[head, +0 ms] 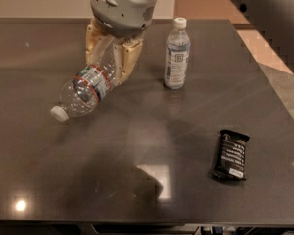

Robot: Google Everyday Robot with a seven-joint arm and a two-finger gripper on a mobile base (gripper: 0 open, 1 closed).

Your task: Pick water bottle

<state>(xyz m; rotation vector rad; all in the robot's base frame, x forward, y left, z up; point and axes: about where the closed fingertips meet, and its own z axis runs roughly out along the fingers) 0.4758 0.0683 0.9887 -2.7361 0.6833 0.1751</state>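
Observation:
The water bottle [85,91] is clear ribbed plastic with a white cap and a red and blue-white label. It hangs tilted above the dark table [137,170], cap pointing down and to the left. My gripper [111,58] is at the upper left of the camera view. Its tan fingers [128,60] are shut on the bottle's base end, and the bottle is lifted off the surface.
A smoother upright bottle [177,54] with a pale label bearing a square code stands to the right of the gripper. A black snack bar [231,155] lies at the right front. The table's right edge runs beside a light floor [279,77].

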